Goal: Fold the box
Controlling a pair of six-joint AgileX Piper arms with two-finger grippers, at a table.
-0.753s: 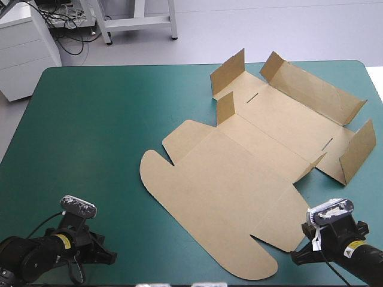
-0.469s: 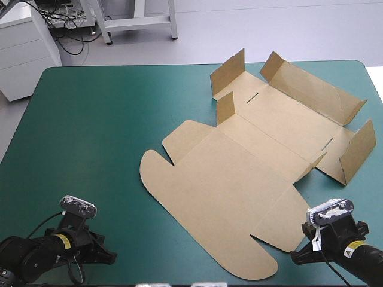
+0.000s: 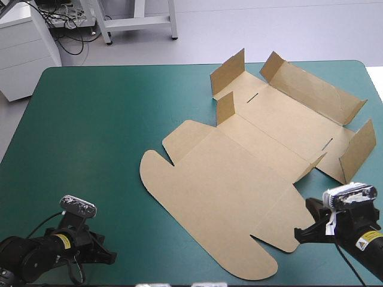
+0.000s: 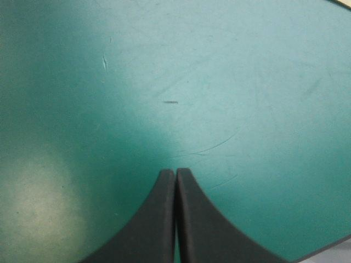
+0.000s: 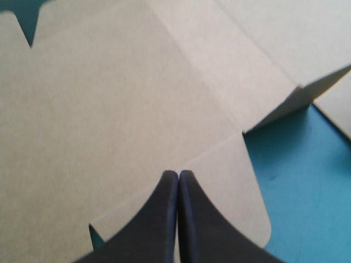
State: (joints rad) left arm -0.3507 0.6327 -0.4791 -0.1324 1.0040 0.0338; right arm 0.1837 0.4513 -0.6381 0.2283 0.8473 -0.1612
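Note:
The brown box [image 3: 239,179] lies mostly flat across the middle and right of the teal-green table, its lid panel toward the front. Short walls and flaps stand raised at its far right end [image 3: 311,89]. My right gripper [image 3: 299,234] is raised above the table at the front right, shut, its tip at the edge of the lid's rounded side flap [image 5: 230,181]; the box [image 5: 109,109] spreads ahead of it. My left gripper [image 3: 111,257] rests at the front left corner, shut, well apart from the box, with only bare teal-green cover [image 4: 192,82] ahead of its fingertips [image 4: 175,174].
The left half of the table [image 3: 90,131] is bare cover. Beyond the far edge stand a white cabinet [image 3: 24,48] and a metal frame's legs [image 3: 137,24].
My right gripper and wrist have shifted to the right and slightly up. The left arm and the box have not moved.

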